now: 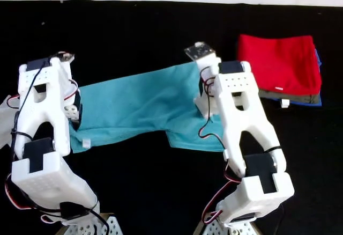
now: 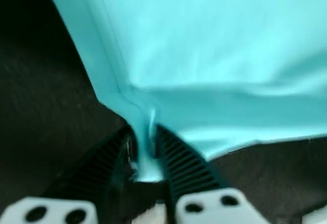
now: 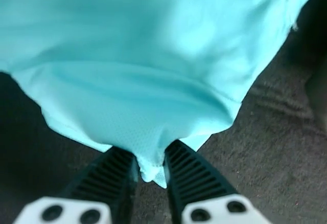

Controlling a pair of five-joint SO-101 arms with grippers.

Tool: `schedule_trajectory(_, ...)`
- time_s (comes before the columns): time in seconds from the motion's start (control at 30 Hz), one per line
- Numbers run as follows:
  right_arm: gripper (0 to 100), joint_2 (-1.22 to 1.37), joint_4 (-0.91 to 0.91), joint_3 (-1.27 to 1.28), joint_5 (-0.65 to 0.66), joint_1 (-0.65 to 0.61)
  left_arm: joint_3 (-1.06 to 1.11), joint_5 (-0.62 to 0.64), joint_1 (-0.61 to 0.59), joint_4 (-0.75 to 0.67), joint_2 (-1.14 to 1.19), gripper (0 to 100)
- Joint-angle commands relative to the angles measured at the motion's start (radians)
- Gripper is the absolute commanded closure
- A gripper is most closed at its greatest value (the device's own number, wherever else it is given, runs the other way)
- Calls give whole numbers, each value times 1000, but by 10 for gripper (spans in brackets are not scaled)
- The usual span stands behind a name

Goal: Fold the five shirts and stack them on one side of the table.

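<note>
A shirt point(image 1: 134, 106), teal and creased, is stretched across the tabletop point(image 1: 134, 26). One end is pinched by the left pincer point(image 2: 145, 155), the other by the right pincer point(image 3: 150, 170), both arms bent forward.

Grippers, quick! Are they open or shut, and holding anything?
Left gripper: shut on the teal shirt, at its edge.
Right gripper: shut on the teal shirt as well.

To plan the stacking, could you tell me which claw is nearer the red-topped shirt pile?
Right. The right claw grips the teal shirt at the end nearest the pile; the left claw, at the far end.
</note>
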Motion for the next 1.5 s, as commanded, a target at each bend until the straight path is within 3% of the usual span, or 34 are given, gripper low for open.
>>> schedule_trajectory(0.0,885,-56,91,-90,-12,8,-147,-28,10,120,-59,847)
schedule_trajectory(0.1,817,-56,179,-220,-12,8,-285,-28,10,170,-54,850)
schedule_trajectory(0.23,839,-44,191,-381,-18,10,-357,-17,28,143,-33,854)
schedule_trajectory(0.33,893,7,64,-398,-20,-18,-341,29,54,44,48,964)
schedule_trajectory(0.37,920,41,30,-404,-20,-28,-349,40,62,21,88,1000)
schedule_trajectory(0.43,954,127,-27,-409,-20,-56,-369,48,74,-15,173,975)
schedule_trajectory(0.63,957,394,-131,-575,-20,-71,-572,92,68,-21,409,992)
schedule_trajectory(0.93,957,845,-185,-1020,-20,28,-932,110,41,-8,696,992)
schedule_trajectory(1.23,957,1023,65,-1486,-20,62,-1274,112,41,63,891,992)
schedule_trajectory(1.47,957,1018,349,-1840,-15,44,-1527,112,51,285,908,992)
